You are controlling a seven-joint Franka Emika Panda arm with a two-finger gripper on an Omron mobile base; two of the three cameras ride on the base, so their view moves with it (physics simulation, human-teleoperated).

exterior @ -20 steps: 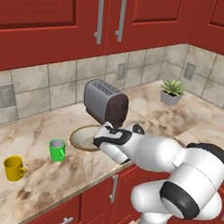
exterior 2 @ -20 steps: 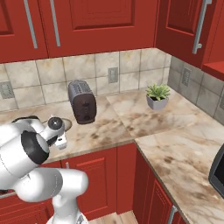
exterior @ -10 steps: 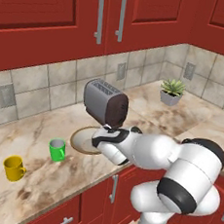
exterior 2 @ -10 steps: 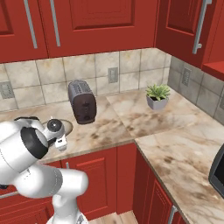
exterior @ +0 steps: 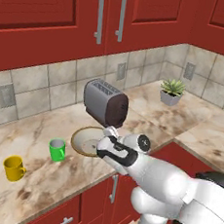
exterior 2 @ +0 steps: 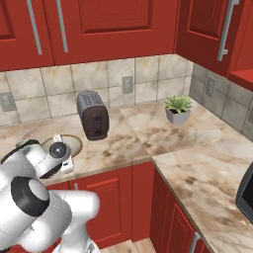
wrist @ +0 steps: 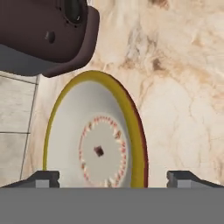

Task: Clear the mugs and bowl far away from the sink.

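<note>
The bowl (exterior: 85,140) (exterior 2: 75,143) (wrist: 94,144), tan-rimmed with a pale inside, lies flat on the marble counter just in front of the toaster. My gripper (exterior: 109,133) (exterior 2: 58,143) (wrist: 113,178) hovers at the bowl's near edge, open, its fingertips (wrist: 44,177) standing wide on either side of the bowl with nothing between them. The green mug (exterior: 57,150) stands left of the bowl. Further left, near the counter's front, is the yellow mug (exterior: 13,167). The sink is out of view.
A dark brown toaster (exterior: 105,103) (exterior 2: 93,114) (wrist: 48,30) stands right behind the bowl. A small potted plant (exterior: 171,91) (exterior 2: 177,107) sits in the back corner. The counter turns along the right wall, where a dark appliance (exterior 2: 247,192) shows at the edge.
The jaws have gone from shut to wide open, letting go of the bowl, which now rests on the counter. The arm has clearly moved.
</note>
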